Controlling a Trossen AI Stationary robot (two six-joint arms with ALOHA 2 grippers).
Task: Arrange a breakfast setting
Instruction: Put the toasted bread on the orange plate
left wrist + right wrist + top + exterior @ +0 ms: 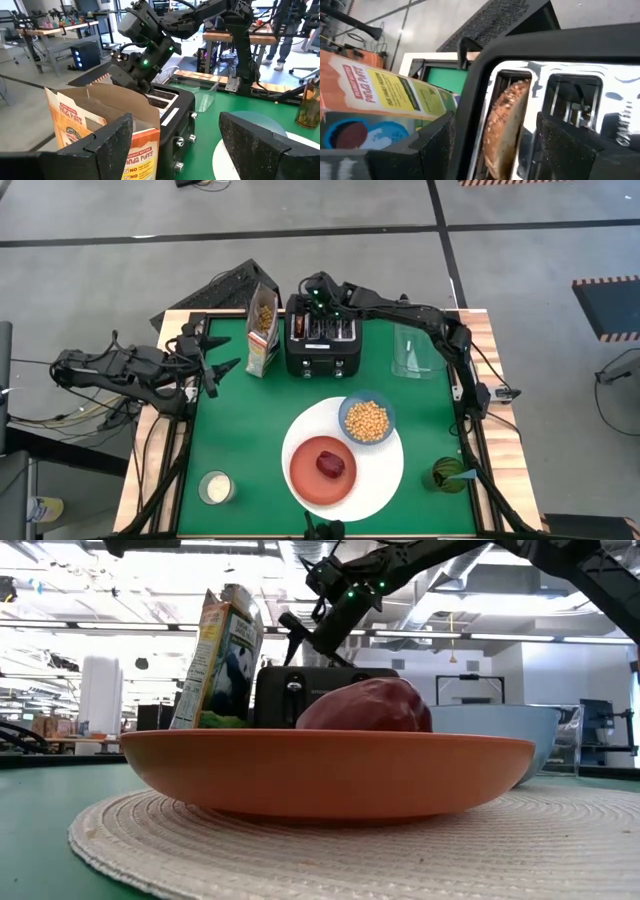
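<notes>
Two black jointed arms with exposed black cables along their links. Small green lights glow on the right arm's wrist. Each gripper ends in two broad, matte black, wedge-shaped fingers [255, 145].

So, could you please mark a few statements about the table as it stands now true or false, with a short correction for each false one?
1. The bagel stands in a slot of the black toaster. True.
2. The blue bowl is empty. False: it holds yellow cereal.
3. The right pincer is over the toaster, open. True.
4. The dark red piece lies in the blue bowl. False: it lies on the red-orange plate.
5. The left pincer grips the cereal box. False: it is open, beside the box, not touching it.
</notes>
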